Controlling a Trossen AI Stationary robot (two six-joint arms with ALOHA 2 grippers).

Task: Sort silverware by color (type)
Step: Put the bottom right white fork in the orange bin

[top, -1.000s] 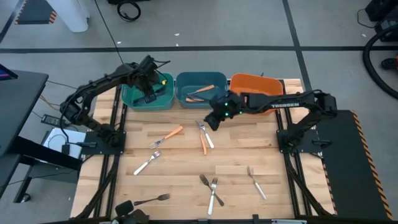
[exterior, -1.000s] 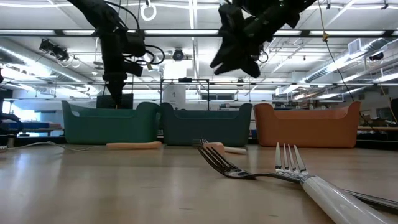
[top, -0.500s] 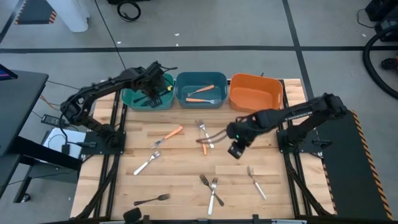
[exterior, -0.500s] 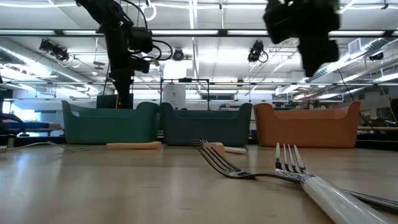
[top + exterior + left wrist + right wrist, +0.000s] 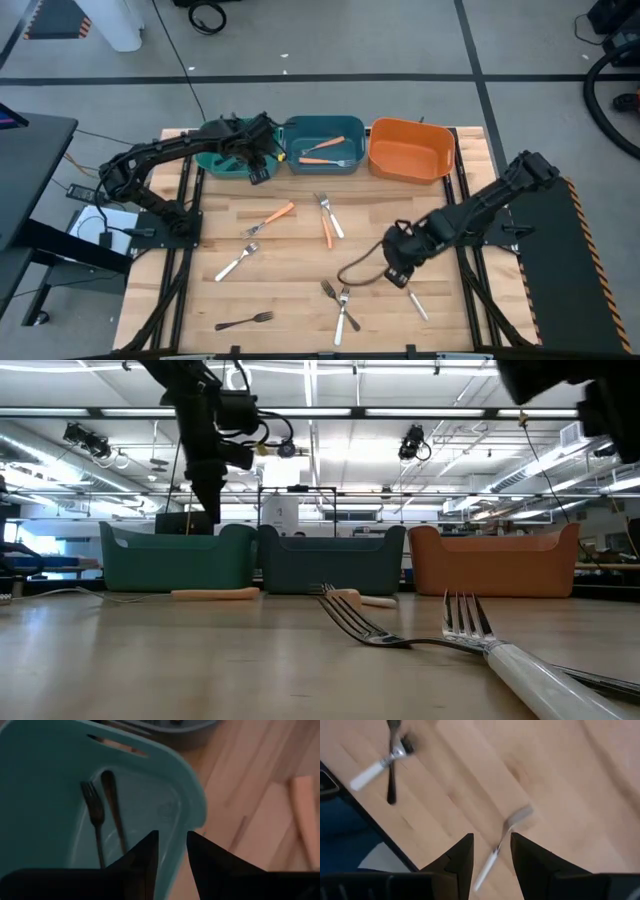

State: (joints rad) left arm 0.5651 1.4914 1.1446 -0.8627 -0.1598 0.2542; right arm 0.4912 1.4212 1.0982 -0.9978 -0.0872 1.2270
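Note:
Silverware lies scattered on the wooden table: an orange-handled fork (image 5: 268, 218), a silver fork (image 5: 328, 212), a white fork (image 5: 237, 262), a black fork (image 5: 245, 320), and a crossed black and white pair (image 5: 340, 300). My right gripper (image 5: 396, 272) hangs open above a white-handled fork (image 5: 496, 851). That fork lies flat on the wood and shows between the fingers, untouched. My left gripper (image 5: 172, 837) is open and empty over the right rim of the teal bin (image 5: 222, 152). Two black utensils (image 5: 102, 815) lie in that bin.
A blue bin (image 5: 322, 145) holding orange-handled pieces and an orange bin (image 5: 410, 150) stand beside the teal one along the far edge. A cable (image 5: 360, 270) loops from the right wrist over the table. Bare wood lies between the scattered pieces.
My right gripper has swung from beside the blue bin toward the near right of the table and tipped to point down over the white-handled fork. My left gripper has moved from over the teal bin's middle toward its right rim.

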